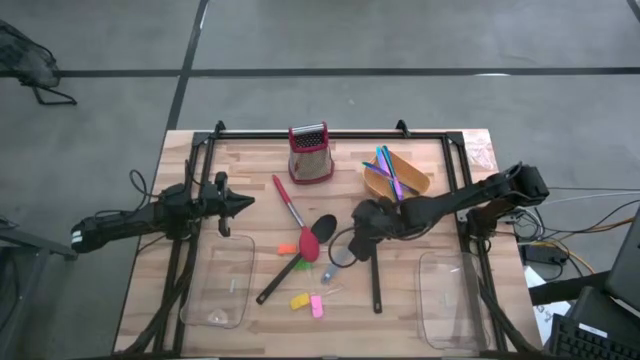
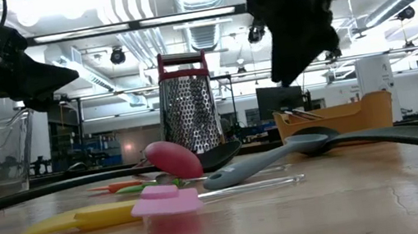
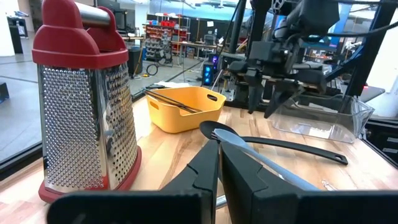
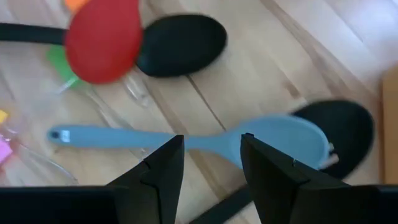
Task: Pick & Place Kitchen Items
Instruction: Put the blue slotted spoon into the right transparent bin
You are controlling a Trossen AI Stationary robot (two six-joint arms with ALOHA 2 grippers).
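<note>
My right gripper (image 1: 362, 228) is open and empty, hovering above the spoons in mid-table; in its wrist view (image 4: 211, 163) its fingers stand over a light blue spoon (image 4: 186, 140) without touching it. The blue spoon's bowl lies on a black spoon's head (image 4: 348, 130). A red-headed spoon (image 4: 102, 37) lies over another black spoon (image 4: 180, 43). Small orange (image 1: 287, 248), green (image 1: 300, 265), yellow (image 1: 299, 300) and pink (image 1: 317, 307) pieces lie near the front. Blue, purple and green sticks (image 1: 388, 168) rest in the orange bowl (image 1: 415, 182). My left gripper (image 1: 240, 203) is shut and empty at the left.
The red box grater (image 1: 310, 152) stands at the back centre. Two clear containers sit on the table, one at the front left (image 1: 220, 285) and one at the front right (image 1: 455, 300). A black frame (image 1: 330, 135) runs around the tabletop.
</note>
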